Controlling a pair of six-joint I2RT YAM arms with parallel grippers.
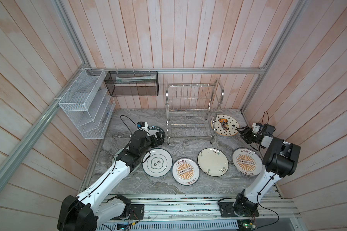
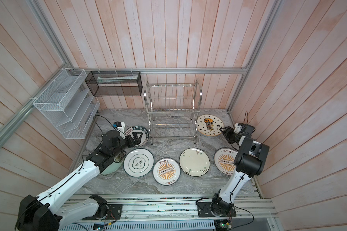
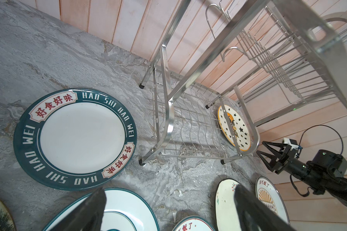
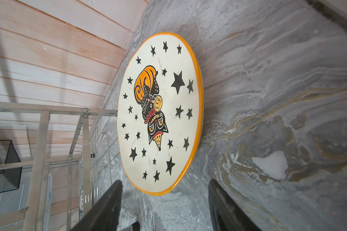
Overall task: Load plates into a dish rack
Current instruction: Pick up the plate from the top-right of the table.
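In both top views the dish rack stands empty at the back of the grey surface, and every plate lies flat outside it. The starred plate is just beside the rack's right end. The rack's leg crosses its edge from here, so I cannot tell whether they touch. The right pincer sits low at that plate's rim on the side away from the rack, fingers apart. A row of four plates lies in front of the rack. The lettered plate lies off the rack's left end, with the left pincer above it, spread wide and holding nothing.

The left wrist view shows the lettered plate as broad and glossy. Past the rack, the right pincer is open beside the starred plate.

In the right wrist view the starred plate's orange rim lies just ahead of the two black fingers, between their lines, and neither touches it.

The plate looks like glazed ceramic: stiff, fairly heavy, slick and easy to chip. Lying flat, it offers only its thin edge. The nearest stretch of rim seems the best place to hold it, with one finger slid beneath, one on top, and a deep bite. Held by one edge, it would likely sag or swivel
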